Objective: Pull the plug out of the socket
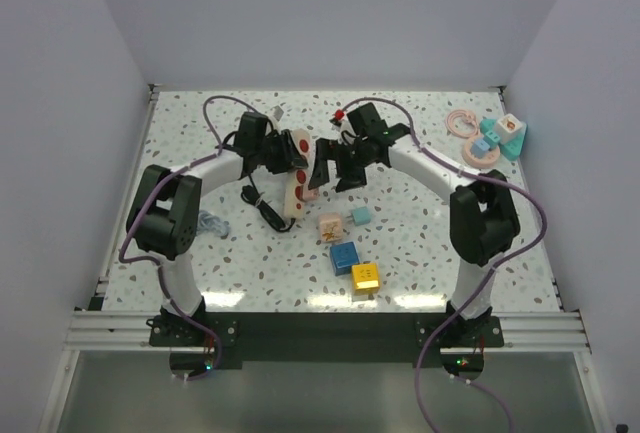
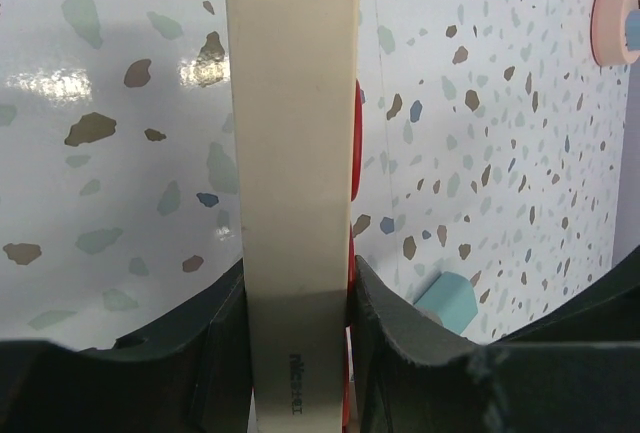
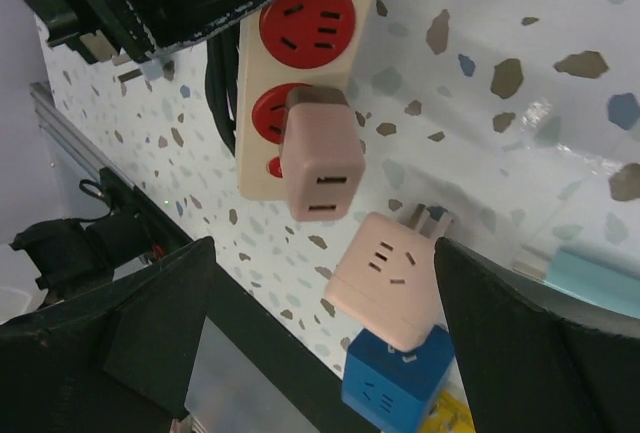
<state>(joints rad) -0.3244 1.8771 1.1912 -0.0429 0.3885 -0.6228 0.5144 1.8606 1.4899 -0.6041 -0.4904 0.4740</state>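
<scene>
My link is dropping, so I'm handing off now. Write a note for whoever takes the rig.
Left pincer: shut on the sides of the socket strip, bracing it.
Right pincer: open, poised over the pink plug, not gripping it.
The plug looks seated in the strip.
Done: strip held, right arm lined up.
Left: close on the plug and pull it out.

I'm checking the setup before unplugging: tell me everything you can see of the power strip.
The power strip is a long cream plastic-looking bar with round red outlet faces. A pinkish plug sits in one outlet. The left gripper clamps the bar near the middle; a black cord lies beside it.
</scene>
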